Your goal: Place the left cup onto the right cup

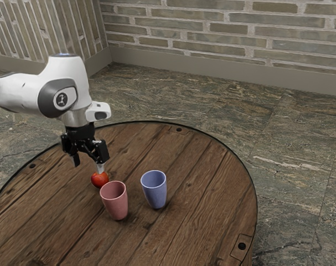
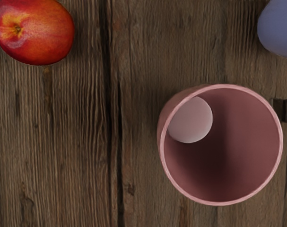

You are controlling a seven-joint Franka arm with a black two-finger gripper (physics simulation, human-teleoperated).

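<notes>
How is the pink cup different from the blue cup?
The pink cup is pink; the blue cup is pale purplish blue. The pink cup stands close to the apple; the blue cup stands farther from it, toward the exterior view's right. Both stand upright, alike in shape, on the wooden table.

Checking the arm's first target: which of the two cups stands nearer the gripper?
The pink cup, beside the apple; the blue cup stands farther from the gripper, toward the exterior view's right.

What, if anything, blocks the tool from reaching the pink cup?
Likely nothing, so yes: the open tool hangs above and beside the upright pink cup; the apple and blue cup stand apart from it.
</notes>
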